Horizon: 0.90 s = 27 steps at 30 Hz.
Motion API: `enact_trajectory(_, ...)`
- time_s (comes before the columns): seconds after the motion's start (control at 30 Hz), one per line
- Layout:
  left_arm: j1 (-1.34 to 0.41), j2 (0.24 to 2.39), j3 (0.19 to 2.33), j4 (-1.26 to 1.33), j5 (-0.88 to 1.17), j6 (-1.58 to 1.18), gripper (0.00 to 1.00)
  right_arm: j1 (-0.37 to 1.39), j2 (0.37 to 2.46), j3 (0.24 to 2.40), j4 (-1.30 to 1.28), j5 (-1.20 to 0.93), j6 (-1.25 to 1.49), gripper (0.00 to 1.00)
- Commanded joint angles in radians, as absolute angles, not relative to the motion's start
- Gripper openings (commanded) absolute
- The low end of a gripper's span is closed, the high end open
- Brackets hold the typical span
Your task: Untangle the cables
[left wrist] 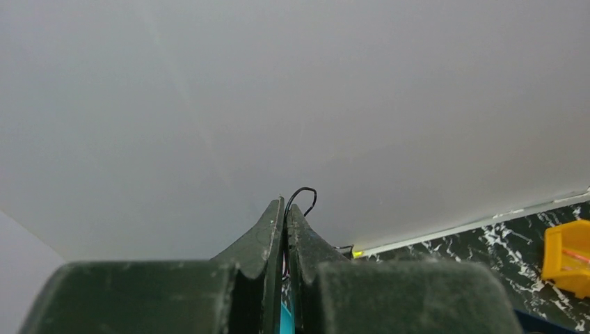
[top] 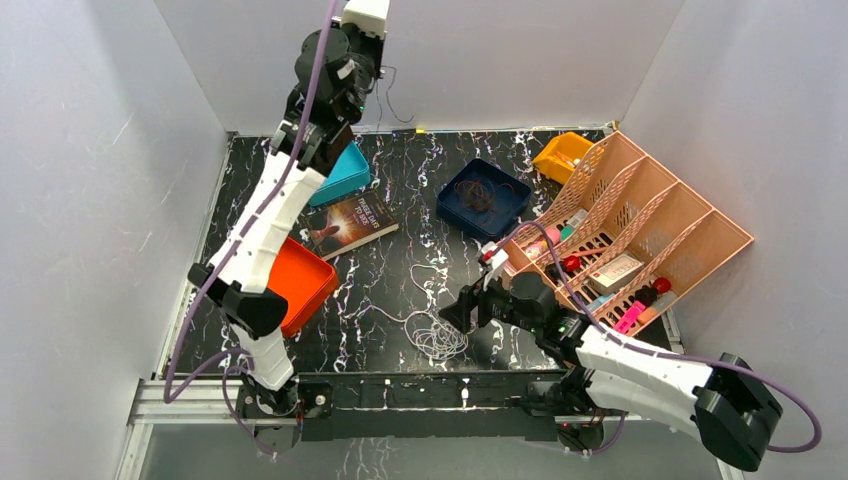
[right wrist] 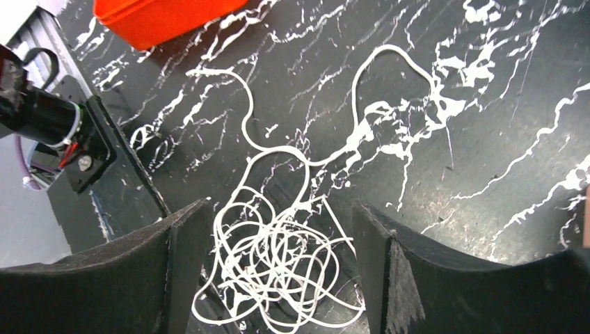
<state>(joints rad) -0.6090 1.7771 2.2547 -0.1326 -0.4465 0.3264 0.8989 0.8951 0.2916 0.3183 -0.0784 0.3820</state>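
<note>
Brown cable tangle (top: 478, 193) in blue tray (top: 507, 217); left gripper (left wrist: 286, 206) tight on black cable (left wrist: 307, 192), right gripper (right wrist: 280, 210) spread.

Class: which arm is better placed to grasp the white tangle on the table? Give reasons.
Right. The right gripper is open and low, the white tangle in line between its jaws. The left gripper is raised high, shut on a thin black cable.
</note>
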Motion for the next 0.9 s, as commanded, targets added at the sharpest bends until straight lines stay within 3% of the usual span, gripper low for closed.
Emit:
enact_trajectory(0.0,-0.484,1.776,2.287,-0.242,-0.328,0.155,0.0,0.904,0.818,0.39,0.237,-0.083,0.334,0.83)
enact_trajectory(0.47,-0.293,1.868,2.3,-0.286,-0.191,0.073,0.0,0.904,0.789,0.413,0.185,-0.074,0.323,0.85)
enact_trajectory(0.87,-0.153,1.88,2.12,-0.214,-0.138,0.01,0.0,0.904,0.817,0.417,0.188,-0.071,0.317,0.86)
